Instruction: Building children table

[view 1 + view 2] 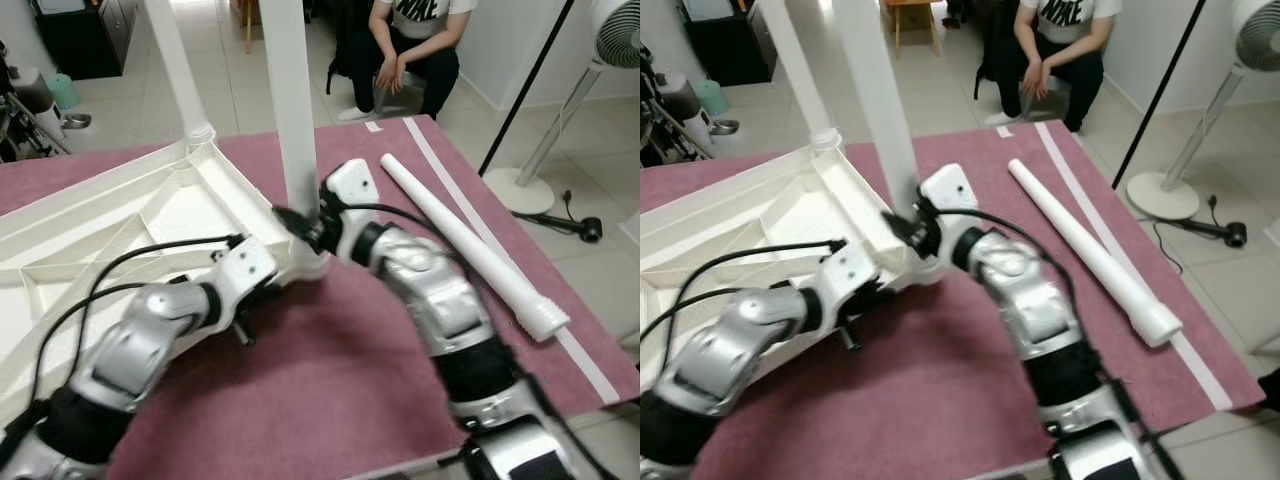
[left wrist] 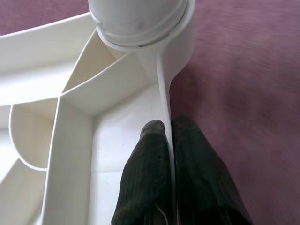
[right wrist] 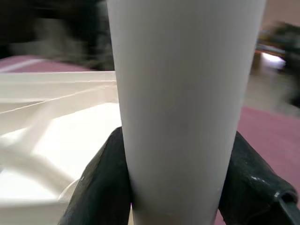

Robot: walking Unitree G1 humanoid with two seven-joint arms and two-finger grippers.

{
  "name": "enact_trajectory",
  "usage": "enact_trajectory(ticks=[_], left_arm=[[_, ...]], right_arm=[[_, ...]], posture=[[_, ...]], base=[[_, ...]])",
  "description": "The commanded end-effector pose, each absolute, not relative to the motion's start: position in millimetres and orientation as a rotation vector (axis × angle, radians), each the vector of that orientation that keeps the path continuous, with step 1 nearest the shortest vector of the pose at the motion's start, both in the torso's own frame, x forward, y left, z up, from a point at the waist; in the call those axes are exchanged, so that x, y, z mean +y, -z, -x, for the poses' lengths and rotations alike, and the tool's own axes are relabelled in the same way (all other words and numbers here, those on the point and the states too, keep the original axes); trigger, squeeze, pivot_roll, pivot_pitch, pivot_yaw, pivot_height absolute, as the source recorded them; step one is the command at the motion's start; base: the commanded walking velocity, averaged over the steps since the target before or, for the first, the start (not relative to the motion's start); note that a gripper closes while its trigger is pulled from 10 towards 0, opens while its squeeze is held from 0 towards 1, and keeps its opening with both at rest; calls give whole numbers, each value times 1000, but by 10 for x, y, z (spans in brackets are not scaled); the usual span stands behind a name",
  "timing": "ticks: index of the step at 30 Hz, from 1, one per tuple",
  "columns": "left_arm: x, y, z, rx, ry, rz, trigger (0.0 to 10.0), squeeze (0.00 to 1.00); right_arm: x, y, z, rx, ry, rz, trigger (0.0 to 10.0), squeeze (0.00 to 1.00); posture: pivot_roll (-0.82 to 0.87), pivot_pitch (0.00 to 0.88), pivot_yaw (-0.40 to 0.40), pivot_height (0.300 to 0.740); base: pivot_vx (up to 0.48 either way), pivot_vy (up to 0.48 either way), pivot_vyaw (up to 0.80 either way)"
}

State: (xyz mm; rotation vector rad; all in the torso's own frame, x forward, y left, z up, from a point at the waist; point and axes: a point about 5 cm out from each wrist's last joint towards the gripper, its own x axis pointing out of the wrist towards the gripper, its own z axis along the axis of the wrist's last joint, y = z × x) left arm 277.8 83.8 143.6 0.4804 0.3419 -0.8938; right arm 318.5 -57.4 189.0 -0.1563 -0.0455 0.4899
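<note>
Left eye: tabletop lies upside down on the mat. Near leg stands upright in the corner socket, long axis vertical; right gripper clamps it low, just above the socket. Spare leg lies flat, well to the robot's right.

Right eye: far leg already stands in its corner.

Left wrist: left gripper pinches the tabletop rim, socket straight ahead.

Right wrist: fingers hug both sides of the near leg. Judgement: seating runs straight down.

Pale floor tiles are reflecting soft light. A person is sitting beyond the maroon mat, a white fan is standing right, and a dark cabinet is standing far left.
</note>
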Motion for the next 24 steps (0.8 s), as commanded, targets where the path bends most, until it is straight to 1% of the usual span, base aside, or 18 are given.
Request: enact_trajectory(ticks=[1,4,24], left_arm=[[566,-1802,-2752,120,956,-522,0,0],[550,-1793,-2751,122,969,-541,0,0],[550,-1793,-2751,122,969,-541,0,0]], right_arm=[[-691,-1577,-3226,104,-337,204,0,0],[-607,-1563,-3187,100,-338,179,0,0],[-607,-1563,-3187,100,-338,179,0,0]], posture=[[85,0,56,740],[83,0,59,740],[83,0,59,740]], base=[[0,0,0],[0,0,0],[0,0,0]])
